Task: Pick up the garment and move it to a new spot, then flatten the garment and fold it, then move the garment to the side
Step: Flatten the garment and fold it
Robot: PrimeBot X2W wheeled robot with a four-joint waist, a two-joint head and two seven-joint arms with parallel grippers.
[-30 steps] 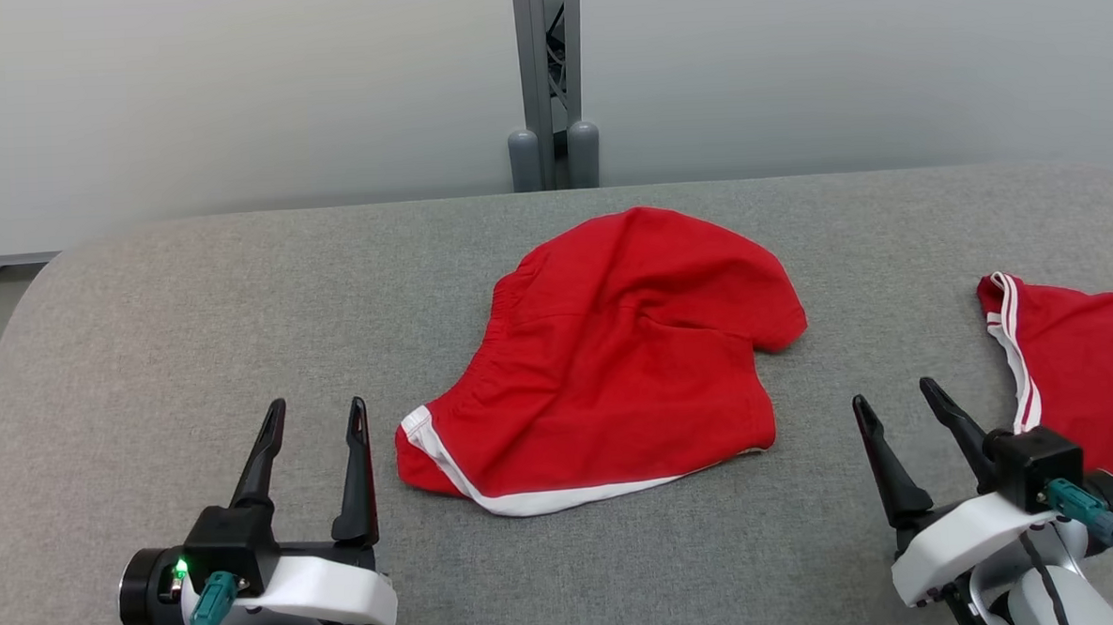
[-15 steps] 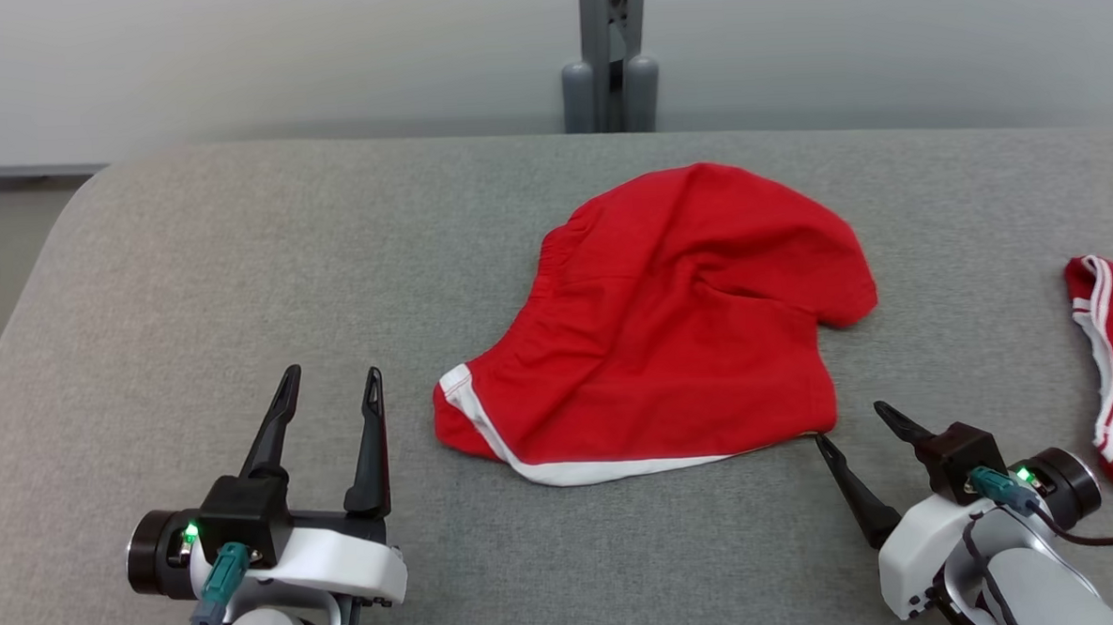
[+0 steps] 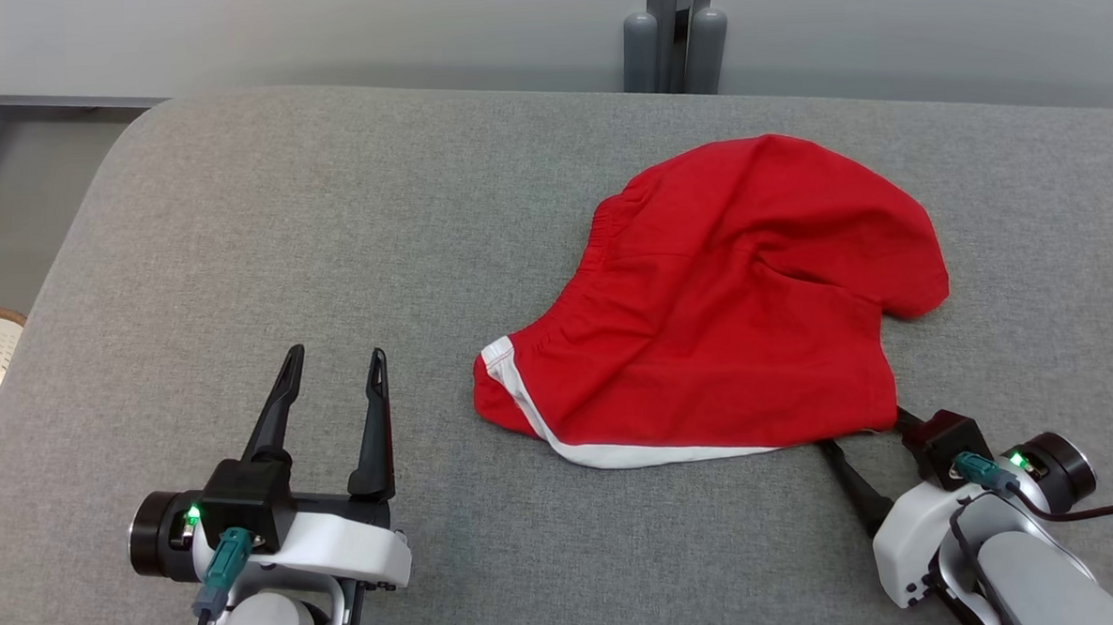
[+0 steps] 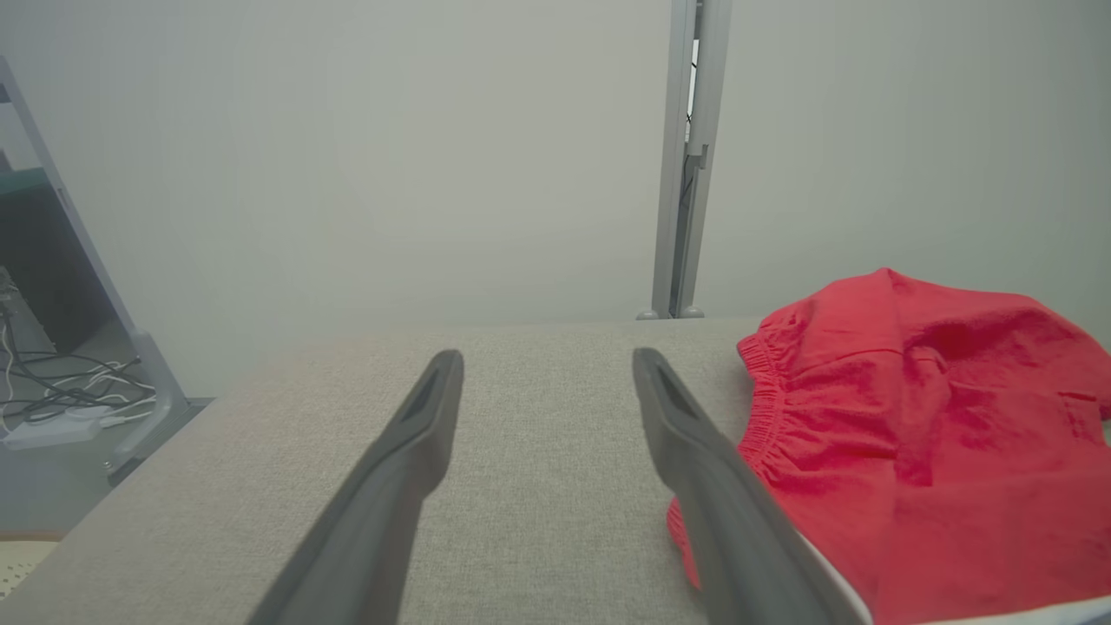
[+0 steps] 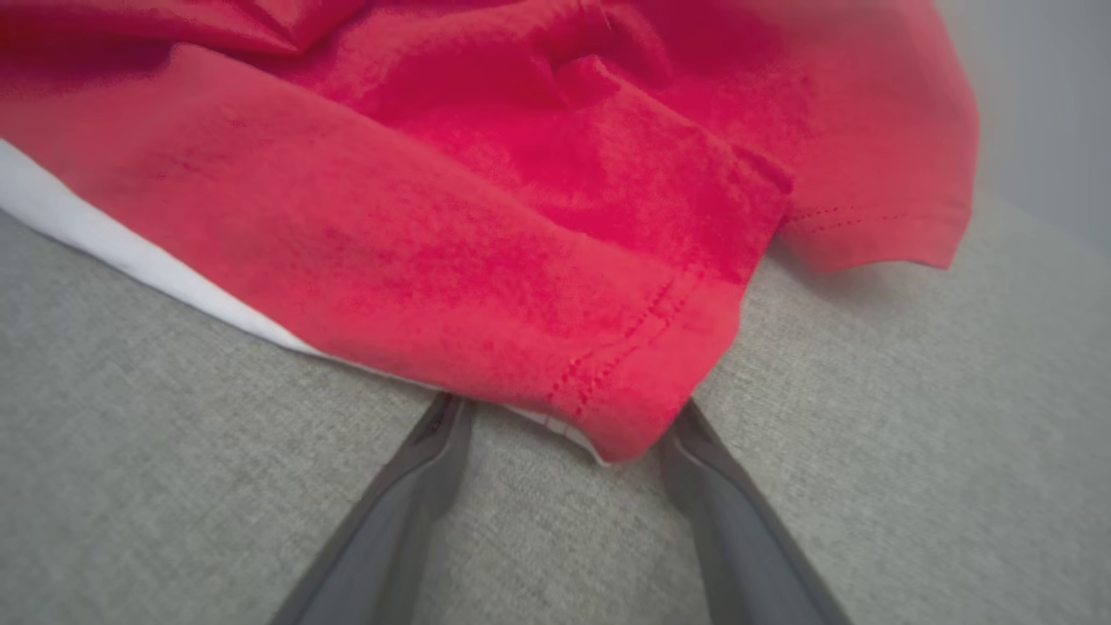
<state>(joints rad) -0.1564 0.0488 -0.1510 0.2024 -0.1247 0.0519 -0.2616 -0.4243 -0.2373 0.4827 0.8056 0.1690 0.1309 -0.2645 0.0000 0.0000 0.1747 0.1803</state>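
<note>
One red garment [image 3: 734,295] is lying rumpled on the grey table [image 3: 233,223], right of centre in the head view. Its white trim [image 3: 619,455] is running along the lower edge and its gathered waistband [image 3: 609,226] is facing the upper left. Nothing is lifting it yet, so the pick-up is judged to be the step in hand.

The right claw [image 3: 860,428] is reaching in from the lower right of the frame, its two fingers standing apart on either side of the garment's lower right corner. In the right wrist view that hem corner [image 5: 625,425] is sitting between the fingers, and their tips are disappearing under the cloth's edge. Whether they are pressing on the fabric cannot be told. To grasp well, the claw should probably be sliding deeper, low along the table, so that a full bunch of hem is gathering between the fingers before they come together. A pinch at the very tip risks catching one layer or slipping off.

The left claw [image 3: 336,352] is hovering at the lower left, near the garment's trimmed left corner but apart from it, fingers spread and holding nothing. Taking that corner would likely be helping the cloth rise evenly. A metal post [image 3: 674,26] is standing beyond the table at the top of the frame.
</note>
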